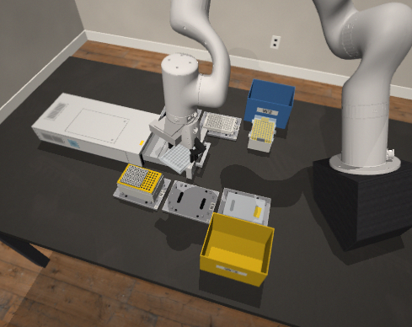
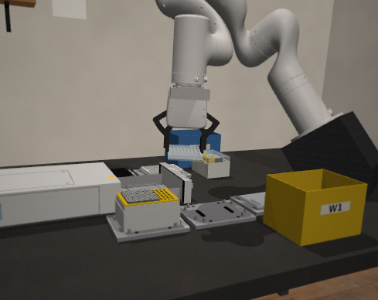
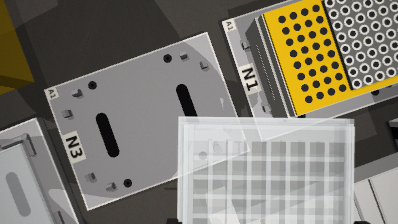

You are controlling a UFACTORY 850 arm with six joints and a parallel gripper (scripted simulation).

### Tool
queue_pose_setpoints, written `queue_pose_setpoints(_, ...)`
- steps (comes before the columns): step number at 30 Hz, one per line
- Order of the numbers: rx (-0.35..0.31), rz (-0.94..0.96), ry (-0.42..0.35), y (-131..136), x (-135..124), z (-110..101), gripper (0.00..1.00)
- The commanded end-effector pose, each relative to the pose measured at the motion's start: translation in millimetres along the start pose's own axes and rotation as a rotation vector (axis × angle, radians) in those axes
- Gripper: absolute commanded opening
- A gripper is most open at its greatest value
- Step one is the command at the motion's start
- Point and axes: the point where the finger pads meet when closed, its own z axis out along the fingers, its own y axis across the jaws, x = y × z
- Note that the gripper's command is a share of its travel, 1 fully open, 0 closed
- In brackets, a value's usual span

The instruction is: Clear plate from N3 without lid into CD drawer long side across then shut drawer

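The clear plate (image 1: 179, 158) (image 2: 184, 153) (image 3: 270, 170) is held level in the air, clear of the drawer front. My gripper (image 2: 185, 148) is shut on it, a finger at each of two opposite sides. The wrist view shows the plate turned at an angle to the nests. The cooler CD (image 1: 95, 122) (image 2: 47, 179) has its drawer open; the drawer's front panel (image 2: 187, 190) faces the robot's side. The lamp (image 1: 141, 142) (image 2: 111, 177) glows orange. The arm and plate hide part of the drawer's inside. Work nest N3 (image 1: 192, 203) (image 2: 217, 217) (image 3: 142, 117) is empty.
A yellow-topped tip box (image 1: 150, 183) (image 2: 148, 214) (image 3: 310, 65) stands on N1, close beside the drawer. Another nest holds a pale lid-like piece (image 1: 241, 206). The yellow bin W1 (image 1: 237, 259) (image 2: 333, 220) stands in front. A white plate (image 1: 220, 123), another tip box (image 1: 261, 144) and the blue bin (image 1: 270, 99) stand behind.
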Motion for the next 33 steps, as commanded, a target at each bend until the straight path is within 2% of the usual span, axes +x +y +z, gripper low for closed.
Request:
queue_pose_setpoints(1,0.021,-0.189,-0.008,12,-8,0,0.00)
queue_pose_setpoints(7,0.022,-0.362,-0.006,25,-18,0,0.00)
queue_pose_setpoints(33,0.022,-0.362,-0.006,71,-53,0,0.00)
